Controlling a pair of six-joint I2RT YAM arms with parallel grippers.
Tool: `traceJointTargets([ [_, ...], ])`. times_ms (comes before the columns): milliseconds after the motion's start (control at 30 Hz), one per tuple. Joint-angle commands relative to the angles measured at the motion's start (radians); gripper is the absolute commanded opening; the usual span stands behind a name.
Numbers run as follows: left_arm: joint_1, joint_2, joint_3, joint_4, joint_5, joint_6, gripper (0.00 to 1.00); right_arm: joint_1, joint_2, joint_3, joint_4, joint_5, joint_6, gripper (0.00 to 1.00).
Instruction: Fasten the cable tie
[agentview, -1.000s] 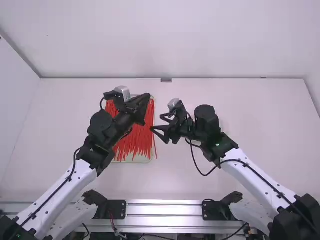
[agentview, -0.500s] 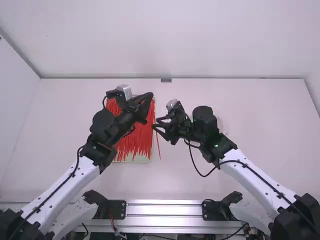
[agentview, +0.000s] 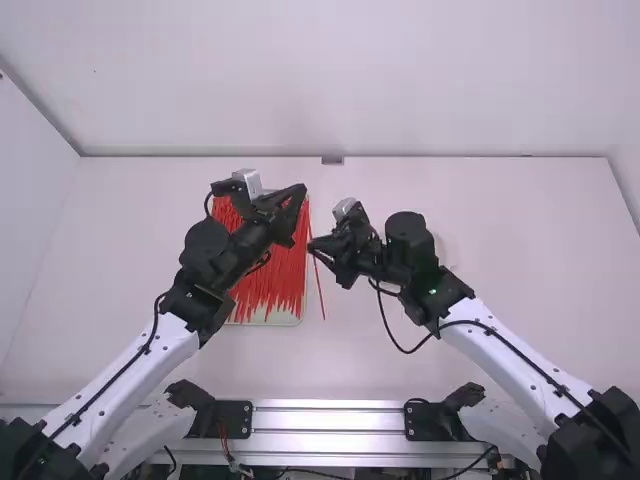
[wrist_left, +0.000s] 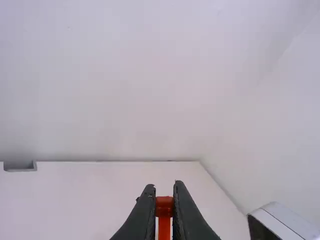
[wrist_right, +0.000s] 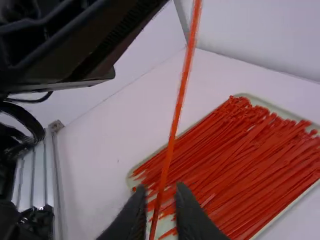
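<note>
Now, right gripper (wrist_right: 160, 189): pinching the long orange-red plastic cable tie (agentview: 318, 285), holding it up just beside the right edge of the pale flat tray (agentview: 270, 322).
Left gripper (wrist_left: 164, 190): squeezing a short orange-red stub (wrist_left: 164, 209) over the tray's far right corner; same tie or another, I cannot tell.
Tie axis: running from the right gripper toward the near edge of the white table (agentview: 480, 200).
Next move: likely the left gripper letting go.

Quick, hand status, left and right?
Left hand: closed on the red cable tie.
Right hand: the cable tie passes through it; nearly closed and still closing.
</note>
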Motion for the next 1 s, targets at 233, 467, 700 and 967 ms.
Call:
traceJointTargets([
  [233,-0.008,-0.002,-0.005,0.034,0.058,-0.005,0.08,0.0,0.007,0.032,0.003,0.003,-0.026,0.0],
  [467,-0.01,-0.002,-0.005,0.072,0.105,0.119,0.38,-0.037,-0.002,0.032,0.0,-0.005,-0.034,0.0],
  [700,0.001,-0.002,-0.005,0.071,0.11,0.21,0.75,-0.153,-0.015,0.032,-0.007,-0.159,-0.113,0.0],
  [967,0.023,-0.002,0.036,0.034,0.201,0.287,0.99,-0.317,-0.014,0.032,0.024,-0.388,-0.167,0.0],
])
